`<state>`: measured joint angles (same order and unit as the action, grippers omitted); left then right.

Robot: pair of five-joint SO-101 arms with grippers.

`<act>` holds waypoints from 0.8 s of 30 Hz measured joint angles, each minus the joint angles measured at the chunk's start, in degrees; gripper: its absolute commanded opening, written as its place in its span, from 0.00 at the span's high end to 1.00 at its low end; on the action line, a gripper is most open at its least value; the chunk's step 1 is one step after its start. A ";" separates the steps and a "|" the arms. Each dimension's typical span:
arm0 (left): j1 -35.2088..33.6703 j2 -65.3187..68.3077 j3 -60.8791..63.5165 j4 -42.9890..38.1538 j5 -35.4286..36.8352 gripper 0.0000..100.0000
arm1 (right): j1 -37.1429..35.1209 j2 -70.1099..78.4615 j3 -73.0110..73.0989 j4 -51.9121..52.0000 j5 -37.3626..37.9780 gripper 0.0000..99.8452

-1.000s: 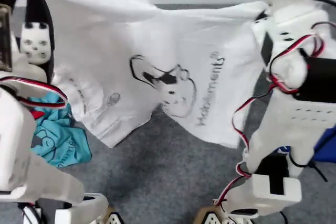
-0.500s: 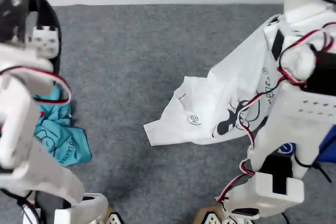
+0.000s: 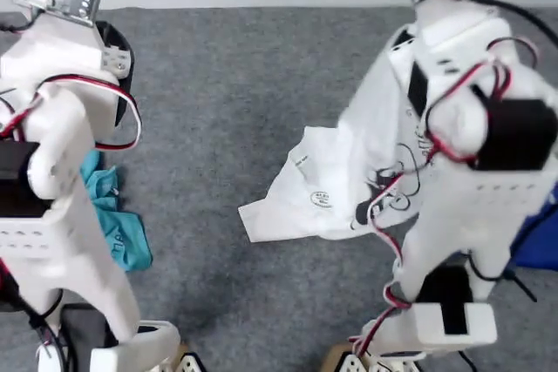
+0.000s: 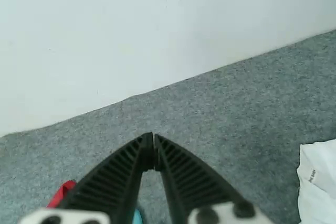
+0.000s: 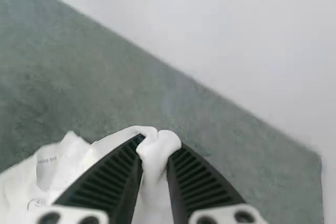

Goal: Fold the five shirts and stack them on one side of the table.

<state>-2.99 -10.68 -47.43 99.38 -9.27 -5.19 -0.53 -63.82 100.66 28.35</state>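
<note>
A white shirt (image 3: 349, 180) with a black drawing hangs from my right gripper (image 5: 155, 148), which is shut on a bunched fold of the white shirt (image 5: 157, 153). The shirt's lower part lies crumpled on the grey table (image 3: 235, 84), right of the middle. My left gripper (image 4: 153, 139) is shut with nothing in it, held above the table's left side and pointing at the back wall. An edge of the white shirt (image 4: 317, 187) shows in the left wrist view. A crumpled teal shirt (image 3: 113, 224) lies at the left, partly hidden by the left arm (image 3: 61, 145).
A blue cloth (image 3: 536, 241) peeks out behind the right arm (image 3: 475, 154) at the right edge. A red piece (image 4: 63, 195) lies beside the teal shirt. Bare grey table stretches across the middle and back, up to a pale wall (image 4: 157, 24).
The shirt was stretched between both grippers; my left gripper let go and moved lower and slightly to the right. The shirt dropped and now hangs from the right gripper alone.
</note>
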 measured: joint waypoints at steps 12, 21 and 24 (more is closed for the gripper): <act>-13.19 -8.53 0.00 0.00 0.00 1.00 | -4.40 -9.32 -9.76 -7.21 9.14 0.99; -16.09 -8.53 0.00 0.00 0.00 1.00 | -13.89 -9.76 -7.03 -13.54 13.01 0.99; -16.09 -8.53 0.00 0.00 0.00 1.00 | -14.07 -7.56 -1.41 -15.65 13.01 0.99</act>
<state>-19.08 -19.21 -47.43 99.38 -9.27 -19.25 -8.09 -65.23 85.01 41.36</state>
